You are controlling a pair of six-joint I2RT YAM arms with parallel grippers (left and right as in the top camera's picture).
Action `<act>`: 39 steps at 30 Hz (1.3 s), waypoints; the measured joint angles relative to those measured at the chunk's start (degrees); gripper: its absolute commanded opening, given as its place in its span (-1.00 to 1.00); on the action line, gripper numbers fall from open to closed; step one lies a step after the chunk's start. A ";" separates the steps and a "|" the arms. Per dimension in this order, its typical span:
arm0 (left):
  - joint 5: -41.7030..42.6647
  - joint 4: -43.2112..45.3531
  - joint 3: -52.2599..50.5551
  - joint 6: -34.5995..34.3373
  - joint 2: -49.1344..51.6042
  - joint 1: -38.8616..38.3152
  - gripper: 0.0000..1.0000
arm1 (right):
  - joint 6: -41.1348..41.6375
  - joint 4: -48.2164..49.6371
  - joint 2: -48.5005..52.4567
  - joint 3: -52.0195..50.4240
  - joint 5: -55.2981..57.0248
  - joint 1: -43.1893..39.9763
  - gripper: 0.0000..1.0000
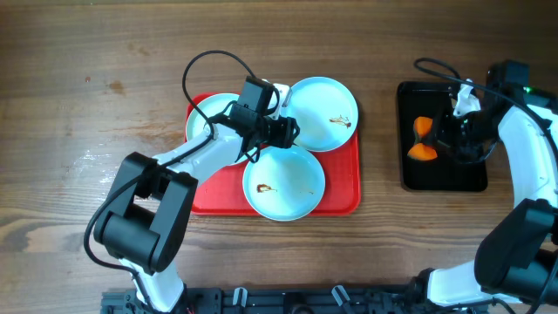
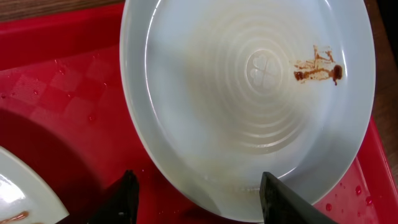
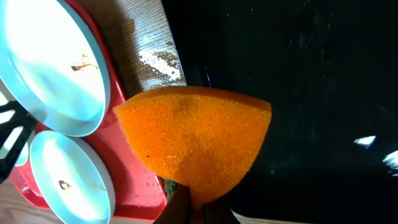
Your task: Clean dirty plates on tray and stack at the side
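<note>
The red tray (image 1: 344,196) lies on the wooden table (image 1: 70,87) left of centre, and all three plates sit on it: one at the far left corner (image 1: 202,118), largely covered by the left arm, one at the far right (image 1: 321,105) with its rim reaching out past the tray's edge, and one on the near side (image 1: 283,187). The far-right plate carries a small brown smear (image 1: 340,122) and the near one another (image 1: 264,187). The left gripper (image 1: 286,131) hangs low over the middle of the tray, pointing at the far-right plate; in its wrist view the jaws stand apart, one finger (image 2: 127,199) on either side of that plate's closest rim, and whether they touch it cannot be told. Water drops (image 2: 357,190) bead on the red surface beside the plate. Well apart on the right, the right gripper (image 3: 191,208) is over the black tray (image 1: 445,174), its jaws pinched tight on an orange sponge (image 3: 193,137), which folds at the pinch and fans out beyond it. A wet patch (image 3: 155,62) glistens on the wood between the two trays
</note>
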 measured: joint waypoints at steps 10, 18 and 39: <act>-0.66 3.45 0.07 -6.93 3.48 0.00 -0.89 | -0.02 -0.26 0.00 0.00 0.00 0.00 -0.90; -1.14 3.76 0.11 -10.54 3.74 -0.07 -0.92 | -1.07 1.16 -0.09 0.00 0.02 3.06 -0.91; -2.62 -0.70 0.79 -12.46 3.74 -0.07 -0.92 | 18.34 15.72 0.33 0.00 1.14 36.87 -0.91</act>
